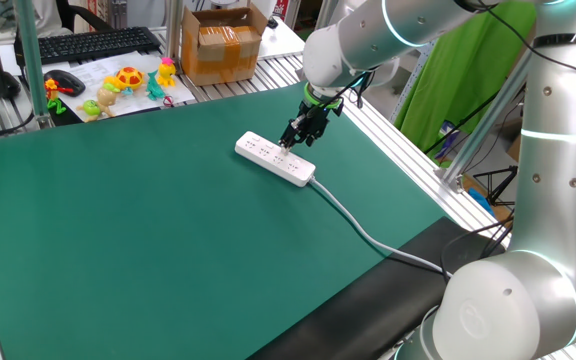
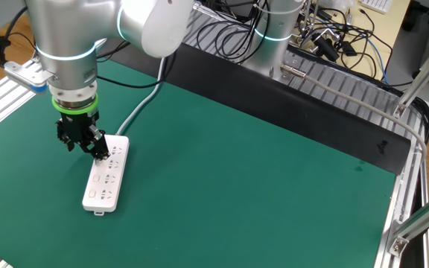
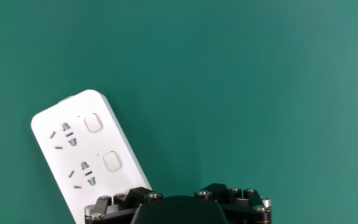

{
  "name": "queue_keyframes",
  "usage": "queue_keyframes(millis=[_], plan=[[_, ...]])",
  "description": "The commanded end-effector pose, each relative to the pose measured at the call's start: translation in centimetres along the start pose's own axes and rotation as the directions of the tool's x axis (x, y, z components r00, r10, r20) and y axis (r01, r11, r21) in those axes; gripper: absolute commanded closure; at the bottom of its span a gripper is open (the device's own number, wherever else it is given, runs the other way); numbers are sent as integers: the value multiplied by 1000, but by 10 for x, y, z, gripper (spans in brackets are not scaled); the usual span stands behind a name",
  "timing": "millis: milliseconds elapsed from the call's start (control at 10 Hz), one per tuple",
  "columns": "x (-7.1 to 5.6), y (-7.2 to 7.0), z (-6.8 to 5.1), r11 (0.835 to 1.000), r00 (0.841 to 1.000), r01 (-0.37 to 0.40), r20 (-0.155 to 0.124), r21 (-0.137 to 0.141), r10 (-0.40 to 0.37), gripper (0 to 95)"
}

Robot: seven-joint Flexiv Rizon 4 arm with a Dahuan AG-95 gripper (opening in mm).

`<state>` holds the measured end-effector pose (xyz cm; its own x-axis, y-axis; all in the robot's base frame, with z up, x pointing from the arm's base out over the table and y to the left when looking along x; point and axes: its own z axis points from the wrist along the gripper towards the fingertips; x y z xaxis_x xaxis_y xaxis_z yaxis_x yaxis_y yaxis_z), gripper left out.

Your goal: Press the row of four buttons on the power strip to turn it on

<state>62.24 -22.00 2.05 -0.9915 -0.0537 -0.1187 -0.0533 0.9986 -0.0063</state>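
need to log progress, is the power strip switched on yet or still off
Cannot tell. The power strip lies flat on the green mat, but its buttons show no light or mark of being on.

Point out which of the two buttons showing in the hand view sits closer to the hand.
The lower button, beside the lower socket marks on the power strip. The other button lies farther up the picture, toward the strip's rounded end, away from the hand.

The white power strip (image 1: 274, 159) lies flat on the green mat; its square buttons (image 3: 102, 142) line one edge; its grey cable (image 1: 368, 233) trails off one end.
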Motion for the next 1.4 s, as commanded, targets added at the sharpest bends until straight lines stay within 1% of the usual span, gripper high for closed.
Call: queue_keyframes(millis=[100,300,500,900,1000,1400], plan=[[-2,2,-1,1000,1000,-9,-2,-1,9,190],[-3,4,-2,1000,1000,-15,-1,0,15,190],[-7,11,-5,1000,1000,-24,-1,1,24,190],[-8,17,-5,1000,1000,-23,5,2,23,190],[-9,17,-5,1000,1000,-23,6,2,23,190],[-22,12,-2,1000,1000,-24,4,-2,24,190]])
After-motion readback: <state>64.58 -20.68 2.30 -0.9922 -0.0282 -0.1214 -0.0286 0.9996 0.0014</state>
